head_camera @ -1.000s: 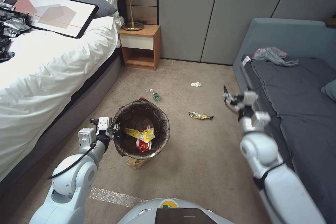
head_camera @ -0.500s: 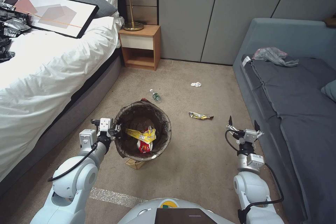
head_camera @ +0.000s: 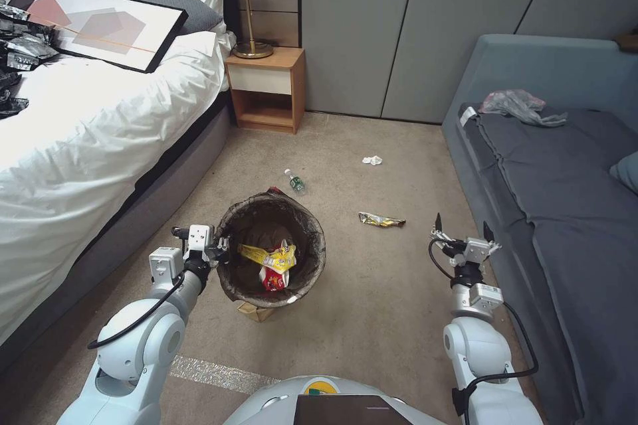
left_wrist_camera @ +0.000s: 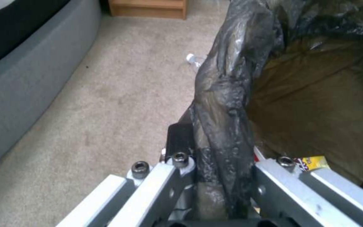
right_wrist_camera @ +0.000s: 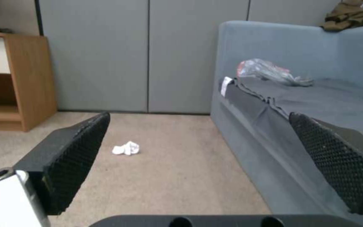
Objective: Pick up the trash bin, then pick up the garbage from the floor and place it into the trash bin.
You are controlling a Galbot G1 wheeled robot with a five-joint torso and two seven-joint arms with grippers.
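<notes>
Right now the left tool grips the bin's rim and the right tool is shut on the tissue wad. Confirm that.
Not quite. The left tool does grip the trash bin at its rim, but the right tool is open and empty; the right wrist view shows the tissue wad lying on the carpet beyond it.

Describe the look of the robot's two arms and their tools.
Both arms are glossy white with rounded joint housings, grey bands and loose black cables. The left tool has silver-grey metal finger bars with dark bolts. The right tool carries black pointed fingers with mesh-textured pads.
</notes>
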